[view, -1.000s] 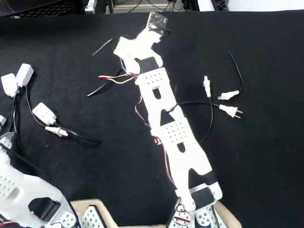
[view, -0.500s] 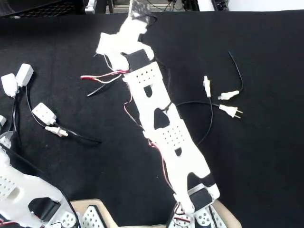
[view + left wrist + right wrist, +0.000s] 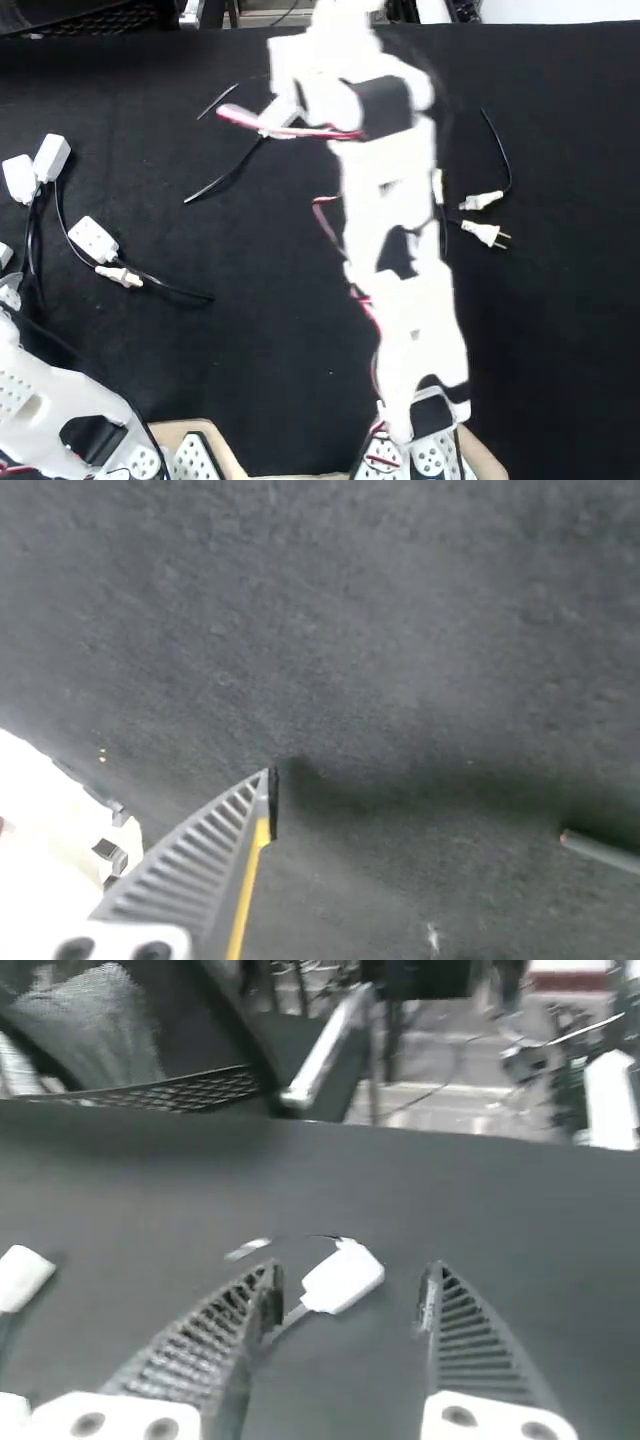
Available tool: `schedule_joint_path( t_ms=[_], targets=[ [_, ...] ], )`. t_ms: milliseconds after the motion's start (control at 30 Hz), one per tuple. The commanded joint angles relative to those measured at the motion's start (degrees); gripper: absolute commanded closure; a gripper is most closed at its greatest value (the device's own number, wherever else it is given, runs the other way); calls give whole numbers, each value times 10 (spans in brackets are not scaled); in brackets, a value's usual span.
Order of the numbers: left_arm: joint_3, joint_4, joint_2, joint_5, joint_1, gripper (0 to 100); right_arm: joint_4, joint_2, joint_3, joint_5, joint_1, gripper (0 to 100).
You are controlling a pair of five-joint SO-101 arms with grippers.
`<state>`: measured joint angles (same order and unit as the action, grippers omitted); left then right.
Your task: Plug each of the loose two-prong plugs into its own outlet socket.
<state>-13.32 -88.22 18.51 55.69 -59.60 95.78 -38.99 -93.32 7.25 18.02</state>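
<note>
The right arm (image 3: 400,270) rears up from its low leftward reach and swings right, lifting the right gripper (image 3: 350,1275) higher.

White plugs (image 3: 485,200) and outlet sockets (image 3: 92,237); black cords (image 3: 500,140) on a black table (image 3: 560,350)

Outlet sockets (image 3: 92,238): four white blocks, left side; one, top middle.
Left plug (image 3: 118,275): loose, beside a socket.
Right plugs (image 3: 485,235): three, loose, close together.
</note>
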Motion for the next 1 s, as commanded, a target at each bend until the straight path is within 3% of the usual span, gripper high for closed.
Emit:
schedule_joint_path(
  t_ms=[0,167,333,467,667,800,967],
  targets=[
    [6,0,-8,-46,21,341,55,81,-23,-50,-28,779],
    [-1,-3,-11,-91,23,343,55,161,24,-78,-87,779],
    [4,-27,-11,-93,23,341,55,282,159,-78,-84,779],
    [4,-25,-11,-103,21,341,55,429,359,-114,-69,779],
    [18,-26,-11,-200,22,343,42,668,700,-152,-81,779],
    [36,-27,-5,-229,20,345,-31,802,908,-150,-117,779],
    [40,-29,-11,-331,24,345,-126,959,1138,-152,-161,778]
  ],
)
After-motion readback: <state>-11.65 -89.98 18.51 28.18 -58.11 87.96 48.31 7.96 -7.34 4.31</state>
